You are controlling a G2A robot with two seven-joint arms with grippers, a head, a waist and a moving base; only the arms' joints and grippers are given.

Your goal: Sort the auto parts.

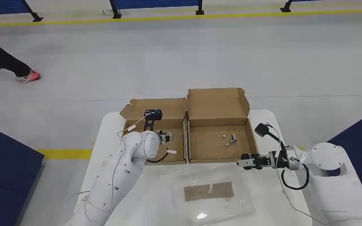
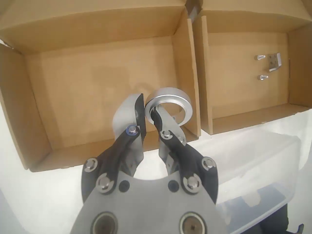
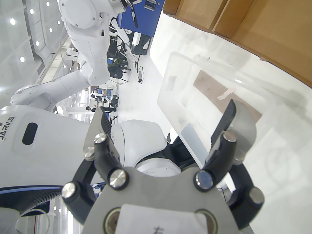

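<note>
— While pinching just one wall of the metal ring (image 2: 168, 105), could let it swivel or slip. Gripped by the left end effector (image 2: 146, 108), nearly closed, with one finger through the hole and the other outside.
— Hanging where?
— Inside the left cardboard box (image 2: 97, 25), near its near right corner, just beside the walls dividing it from the right cardboard box (image 2: 243, 37). Set side by side along the far edge of the counter (image 1: 169, 189). Held clear of the box floor.
— Worst case?
— Might clip those walls on release and tip across, landing among the bracket (image 2: 275, 62) and two pins (image 2: 263, 76) in the wrong box. Might also roll away on edge after a tilted drop.
— And the other side?
— Right end effector (image 1: 244, 162) spread wide, holding nothing, poised toward the counter's right edge, between the right cardboard box and the clear bin (image 2: 256, 152). Well apart, so no likely clash.
</note>
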